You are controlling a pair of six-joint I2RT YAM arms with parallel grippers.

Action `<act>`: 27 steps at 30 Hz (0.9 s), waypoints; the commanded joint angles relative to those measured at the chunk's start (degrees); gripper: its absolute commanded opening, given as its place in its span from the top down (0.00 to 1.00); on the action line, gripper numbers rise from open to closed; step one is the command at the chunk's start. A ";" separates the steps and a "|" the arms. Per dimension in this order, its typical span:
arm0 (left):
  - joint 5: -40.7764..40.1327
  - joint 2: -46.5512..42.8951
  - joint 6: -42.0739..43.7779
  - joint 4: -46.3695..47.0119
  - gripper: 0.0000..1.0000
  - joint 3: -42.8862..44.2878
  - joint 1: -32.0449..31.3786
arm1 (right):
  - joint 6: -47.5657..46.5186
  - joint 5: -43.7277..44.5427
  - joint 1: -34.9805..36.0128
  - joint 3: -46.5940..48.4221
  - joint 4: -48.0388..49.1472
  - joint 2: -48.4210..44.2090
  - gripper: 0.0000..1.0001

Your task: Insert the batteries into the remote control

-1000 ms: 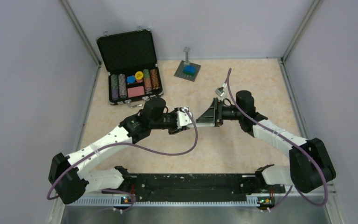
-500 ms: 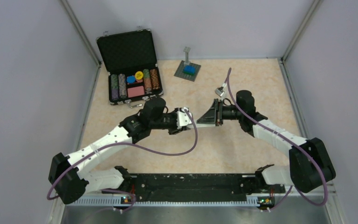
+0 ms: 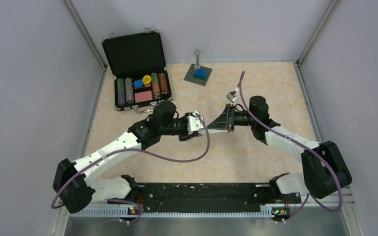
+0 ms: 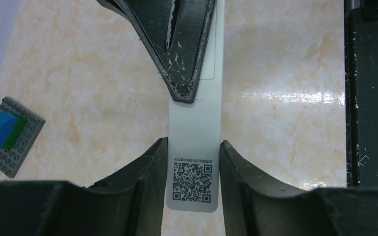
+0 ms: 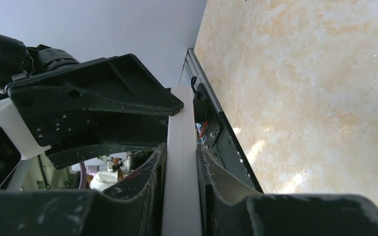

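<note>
The remote control (image 3: pixel 210 129) is a slim white bar held in mid-air between both grippers, above the middle of the table. My left gripper (image 4: pixel 192 147) is shut across its width near the end with a QR code on the plain back (image 4: pixel 195 123). My right gripper (image 5: pixel 181 147) is shut on the other end, gripping its flat faces; the remote shows edge-on (image 5: pixel 181 123) there. The right gripper's finger (image 4: pixel 179 49) lies over the remote's far end in the left wrist view. The display face is hidden. No batteries are in view.
An open black case of poker chips (image 3: pixel 139 73) stands at the back left. A small grey brick plate with a blue block (image 3: pixel 198 73) sits at the back centre, also in the left wrist view (image 4: pixel 5 132). A black rail (image 3: pixel 202 194) runs along the near edge.
The right arm's elbow has shifted a little left and the gripper pair with the remote has crept slightly. The left grip is unchanged; the right gripper has closed on the remote.
</note>
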 commanded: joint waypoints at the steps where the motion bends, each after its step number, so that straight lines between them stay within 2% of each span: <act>1: 3.46 0.74 -1.08 8.57 1.00 3.47 -0.50 | 0.40 -0.26 1.17 0.13 4.99 1.42 0.93; 6: 4.08 2.36 -2.45 11.82 1.00 3.98 -0.53 | -0.46 -0.50 1.94 0.79 4.27 2.83 0.84; 9: 4.28 2.92 -2.47 11.54 1.00 4.32 -0.49 | -1.21 -0.45 1.92 1.26 3.43 2.96 0.82; 11: 4.08 2.57 -2.29 11.00 1.00 4.18 -0.53 | -2.30 -0.37 1.92 1.77 2.01 2.80 0.86; 14: 2.92 1.70 -2.32 10.45 1.00 3.47 -0.42 | -2.85 -0.54 1.92 2.18 1.47 2.65 1.00; 16: 1.78 1.06 -2.73 11.04 0.97 2.71 -0.42 | -3.10 -0.54 1.98 2.37 1.38 2.24 1.00; 18: 0.15 0.43 -3.30 11.98 0.88 2.00 -0.42 | -4.15 0.24 1.92 2.97 0.19 1.12 1.00; 23: -5.22 -1.23 -5.46 17.21 0.54 0.31 -0.42 | -13.01 3.61 1.95 9.13 -12.84 -2.52 1.00; 24: -6.23 -1.65 -5.64 17.96 0.11 0.07 -0.47 | -15.16 4.77 1.88 10.77 -16.00 -2.95 1.00; 25: -7.43 -1.84 -5.89 18.55 0.02 -0.09 -0.43 | -17.31 5.72 1.84 12.26 -18.69 -3.16 1.00; 27: -9.79 -2.13 -6.35 18.96 0.01 0.06 -0.42 | -19.90 7.03 1.63 14.15 -22.20 -3.11 1.00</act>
